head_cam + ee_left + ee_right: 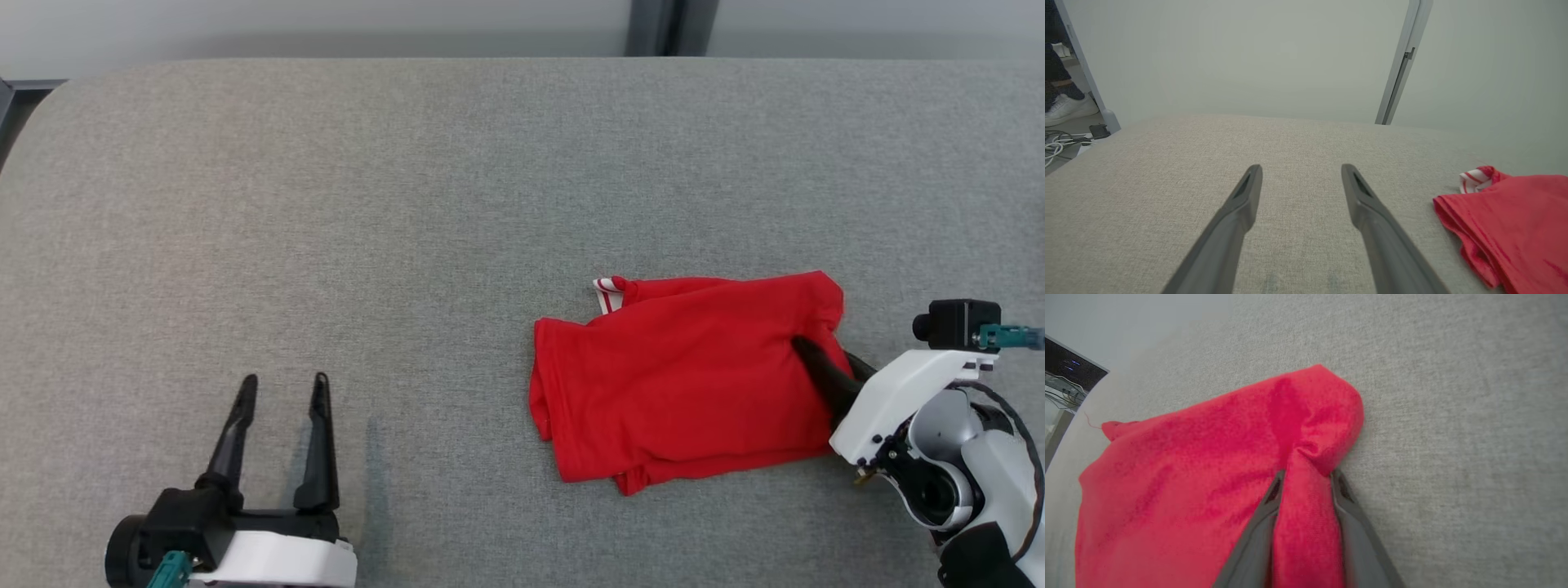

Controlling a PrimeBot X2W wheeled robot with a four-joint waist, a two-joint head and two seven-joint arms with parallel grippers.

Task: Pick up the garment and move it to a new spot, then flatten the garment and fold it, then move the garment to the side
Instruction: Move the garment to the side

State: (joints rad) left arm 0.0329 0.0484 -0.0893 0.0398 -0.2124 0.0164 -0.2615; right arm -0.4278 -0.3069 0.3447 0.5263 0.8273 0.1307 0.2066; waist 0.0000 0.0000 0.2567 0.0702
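Garment (686,376), red, folded, white-trimmed, pinched at its edge by right pincer (1308,476); left pincer (285,379) agape.

Grey fabric surface (408,204) meets a pale wall (1249,53) — a grey upright post (1396,69) behind

1. One red garment (686,376).
2. Two tools, the left tool (285,379) and the right tool (1308,475), two dark fingers (1241,212) apiece.
3. One grey worktop (408,204).
4. One white shoe (1067,108) at the room's edge.

White wrists (898,384), dark tapered pincer fingers (320,433)
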